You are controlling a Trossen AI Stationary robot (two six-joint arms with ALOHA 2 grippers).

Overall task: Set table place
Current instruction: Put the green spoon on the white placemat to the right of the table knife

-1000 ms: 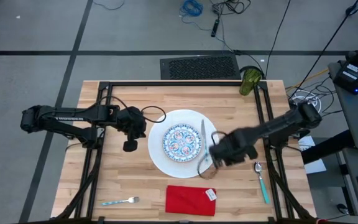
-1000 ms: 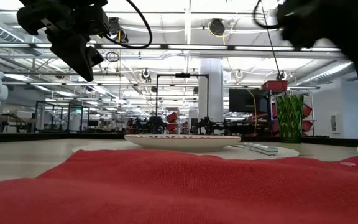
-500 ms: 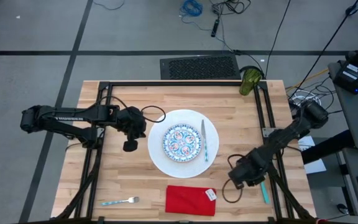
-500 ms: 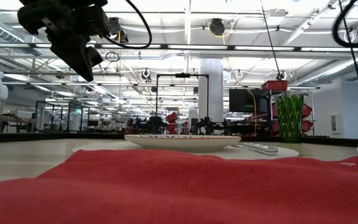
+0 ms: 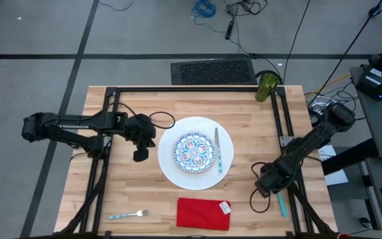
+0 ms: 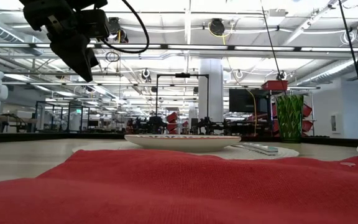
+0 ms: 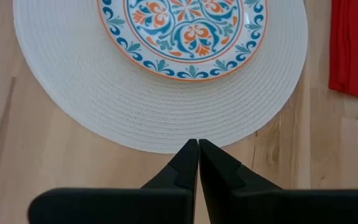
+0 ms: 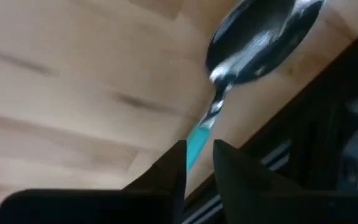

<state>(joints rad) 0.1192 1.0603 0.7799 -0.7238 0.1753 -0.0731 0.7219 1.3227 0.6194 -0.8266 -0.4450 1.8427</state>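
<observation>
Right end effector [image 5: 265, 186] swung off the white plate [image 5: 170, 166] to the spoon [image 8: 253, 43], fingers slightly parted astride its handle (knife [image 5: 217, 147] already delivered). Left end effector [image 5: 140, 156] clenched beside plate.

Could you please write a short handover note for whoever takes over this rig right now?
Left gripper: shut, empty, hovering at the big white plate's left edge.
Right gripper: slightly open, over the spoon's teal handle near the table's right rail; not gripping.
Placed: small patterned plate centred on the big plate, knife on its right rim.
Left: spoon, fork at the front left, red napkin at the front edge, green cup at the far right corner.
</observation>
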